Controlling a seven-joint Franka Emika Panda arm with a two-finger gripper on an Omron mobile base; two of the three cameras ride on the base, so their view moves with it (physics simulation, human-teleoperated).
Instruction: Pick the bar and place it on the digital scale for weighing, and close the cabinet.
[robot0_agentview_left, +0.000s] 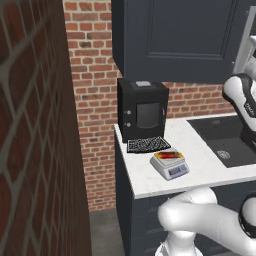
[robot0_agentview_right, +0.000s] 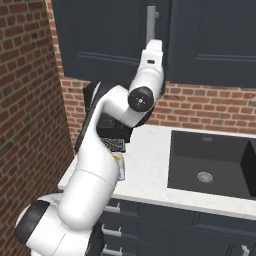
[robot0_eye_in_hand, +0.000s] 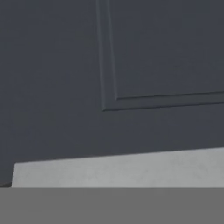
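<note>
The red-wrapped bar (robot0_agentview_left: 170, 155) lies flat on the light-grey digital scale (robot0_agentview_left: 170, 166), which stands on the white counter (robot0_agentview_left: 210, 170) in front of a black mesh mat. My arm reaches up to the navy wall cabinet (robot0_agentview_left: 180, 35). In the right base view my hand (robot0_agentview_right: 152, 54) sits against the cabinet door (robot0_agentview_right: 100, 35), just below its long silver handle (robot0_agentview_right: 150, 22). The fingers are hidden there. In the hand view the door's panel (robot0_eye_in_hand: 166, 48) is very near. The door still stands a little open from the cabinet front. A sliver of the scale (robot0_agentview_right: 121, 172) peeks out from behind my arm.
A small black box appliance with a window (robot0_agentview_left: 142, 109) stands at the counter's back left, with the mesh mat (robot0_agentview_left: 147, 144) before it. A dark sink (robot0_agentview_right: 210, 157) is set into the counter on the right. A brick wall (robot0_agentview_left: 30, 125) closes in the left side.
</note>
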